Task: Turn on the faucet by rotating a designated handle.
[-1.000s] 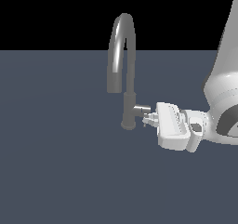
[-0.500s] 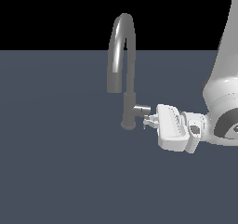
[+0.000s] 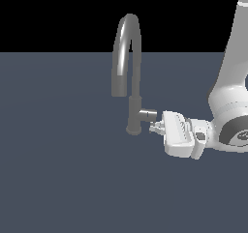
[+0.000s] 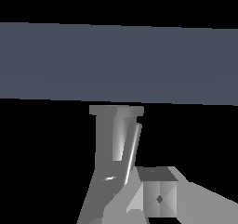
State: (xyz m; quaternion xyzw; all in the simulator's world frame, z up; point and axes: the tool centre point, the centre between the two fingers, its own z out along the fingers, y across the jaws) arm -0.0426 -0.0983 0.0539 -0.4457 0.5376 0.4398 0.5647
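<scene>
1. The faucet (image 3: 133,82) stands upright on the flat grey floor (image 3: 58,169), spout arching over toward the exterior view's left.
2. The handle (image 3: 147,115) pokes sideways off the column, low down, straight out at the incoming hand.
3. And here's the gripper (image 3: 156,127), lying level, its white body reaching in from the exterior view's right, fingertips right at the handle's end and a touch below it.
4. Fingers (image 3: 155,129) look small and close-set from here, but whether they're pinching anything or just meeting the stub, I cannot tell.
5. Wrist view: the faucet (image 4: 116,139) fills the centre, a thin bright lever (image 4: 132,151) slanting across it, one finger pad (image 4: 158,197) just beside that lever's near end.
6. Contact there? Too tight to call.
</scene>
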